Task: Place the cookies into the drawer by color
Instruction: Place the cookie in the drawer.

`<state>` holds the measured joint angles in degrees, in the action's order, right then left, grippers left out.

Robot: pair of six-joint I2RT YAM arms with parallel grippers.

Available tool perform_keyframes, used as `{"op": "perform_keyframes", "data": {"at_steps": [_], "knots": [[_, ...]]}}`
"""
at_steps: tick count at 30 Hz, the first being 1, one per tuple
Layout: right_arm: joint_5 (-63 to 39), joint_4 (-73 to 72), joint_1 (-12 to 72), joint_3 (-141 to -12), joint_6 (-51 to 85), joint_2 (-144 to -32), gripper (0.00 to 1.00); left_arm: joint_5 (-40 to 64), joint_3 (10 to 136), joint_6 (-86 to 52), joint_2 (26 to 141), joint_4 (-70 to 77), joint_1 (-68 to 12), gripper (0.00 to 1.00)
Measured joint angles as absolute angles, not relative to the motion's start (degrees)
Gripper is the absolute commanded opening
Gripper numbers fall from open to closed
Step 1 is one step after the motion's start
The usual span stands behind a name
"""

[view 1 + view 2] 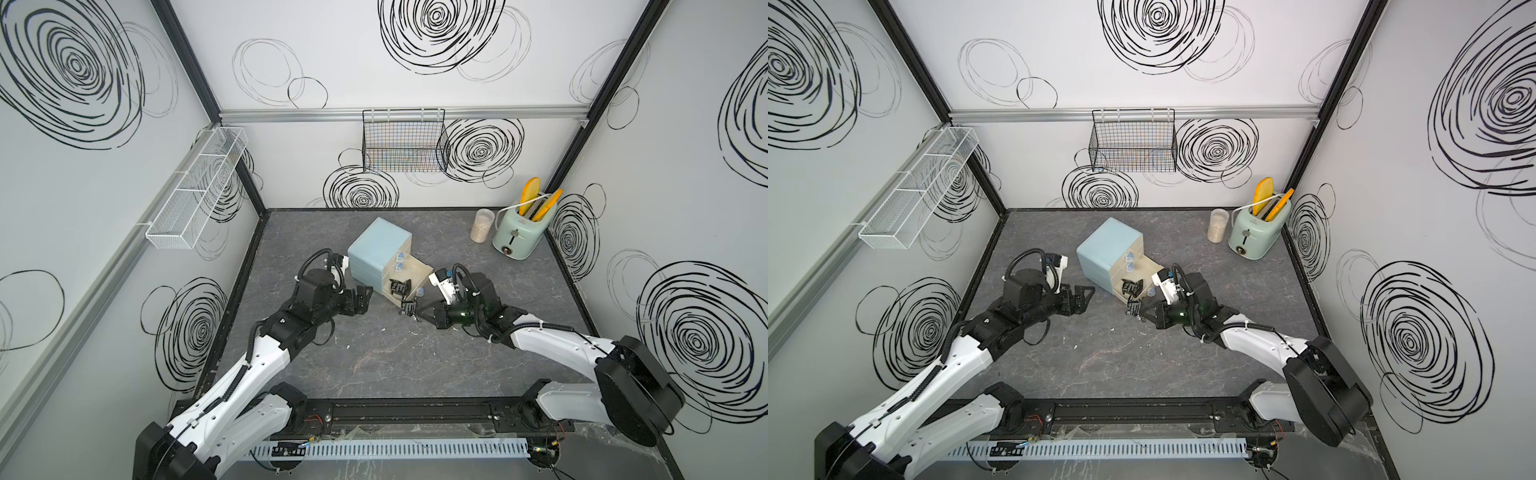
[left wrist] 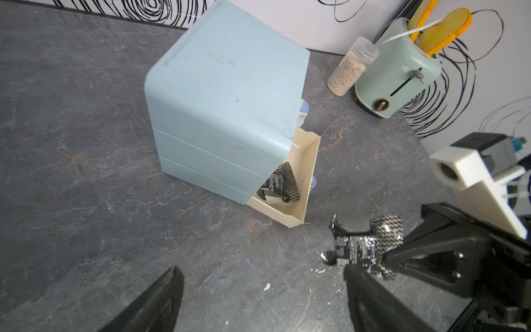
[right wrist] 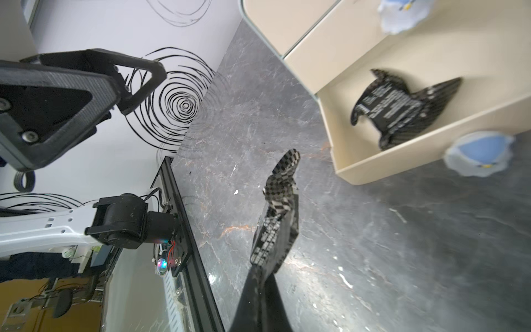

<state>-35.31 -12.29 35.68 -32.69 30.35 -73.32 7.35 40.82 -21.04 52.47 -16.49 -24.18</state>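
A: Where is the packet now?
B: The right claw [image 1: 417, 314] is pinched tight on one end of a black packet [image 2: 359, 244]. It hangs over the table [image 1: 374, 365], just off the front corner of the open bottom drawer [image 2: 311, 175]. A second black packet [image 2: 280, 185] lies inside that drawer.
A: What could spoil it?
B: The packet is limp and held by its tail. If it goes in low, the free end may catch the drawer's front wall or its knob [image 3: 477, 156]. Then it could fold and drop on the table outside.
A: And the cabinet [image 2: 224, 86]?
B: It looks light, standing mid-table toward the back edge. A nudge on the drawer front could push the drawer shut or skew the whole box.
A: Is the left claw [image 1: 362, 296] bracing it?
B: No. It is spread wide and empty, beside the cabinet and apart from it.
A: Anything else?
B: Letting go too near the rim could leave the packet draped over the wall.
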Motion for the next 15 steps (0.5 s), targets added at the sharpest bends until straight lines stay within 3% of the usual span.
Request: {"op": "perform_keyframes", "data": {"at_steps": [15], "knots": [[-40.99, -2.55, 21.47, -38.35, 21.28, -75.2, 0.0, 17.17, 40.01, -15.46, 50.3, -16.6, -12.88, 0.91]]}}
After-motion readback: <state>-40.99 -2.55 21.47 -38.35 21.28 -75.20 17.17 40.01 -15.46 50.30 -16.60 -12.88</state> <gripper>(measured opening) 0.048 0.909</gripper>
